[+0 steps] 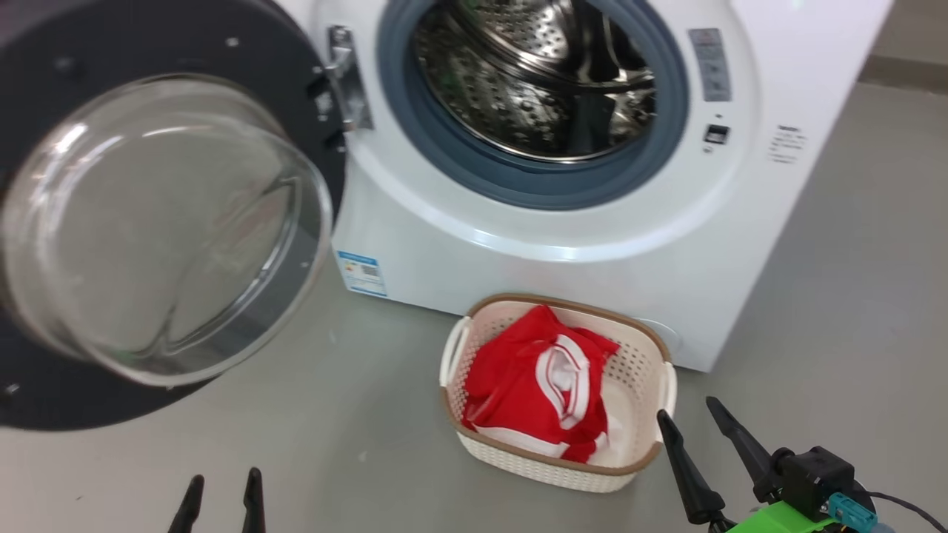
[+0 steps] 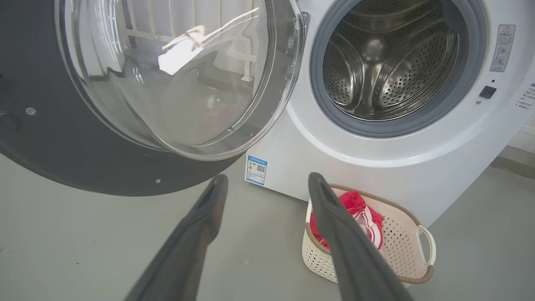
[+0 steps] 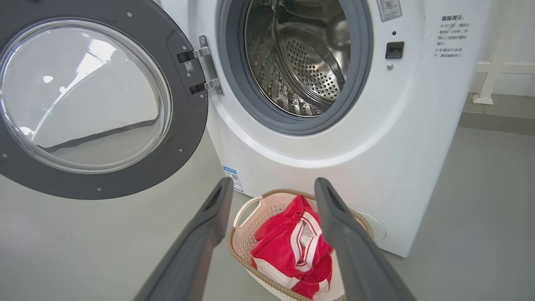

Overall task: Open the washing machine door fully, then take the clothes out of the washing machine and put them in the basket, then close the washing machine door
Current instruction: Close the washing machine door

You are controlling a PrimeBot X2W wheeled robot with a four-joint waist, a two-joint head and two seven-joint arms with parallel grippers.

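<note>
Grey floor point(image 1: 355, 414) spreads smooth under the whole scene, with the white front-loader standing on it.

Low over that floor, the left gripper point(image 1: 226, 476) has its two dark fingers spread and nothing between them. In its own wrist view the tips frame a stretch of bare floor below the open door. The right gripper point(image 1: 687, 408) is likewise released and holds nothing. Its fingertips hang just beside the basket's point(image 1: 541, 468) near right corner, close to the right handle but apart from it. A green part point(image 1: 778, 518) sits at that wrist.

The basket stands on the floor with its far rim against the foot of the washing machine point(image 1: 592, 281), below the round opening. The clothes point(image 1: 518, 377) lie inside it as a red bundle with white bands, heaped toward its left wall, with a bare patch of its pale floor showing on the right.

Farther out, the washing machine door point(image 1: 44, 407) is swung wide open on its metal hinge point(image 1: 348, 81) at the left edge of the opening, its clear glass bulging toward the robot. A grey gasket point(image 1: 518, 185) rings the opening, and the perforated steel drum point(image 1: 533, 81) shines behind it. A small blue label point(image 1: 361, 272) sits at the lower left corner of the machine's front.
</note>
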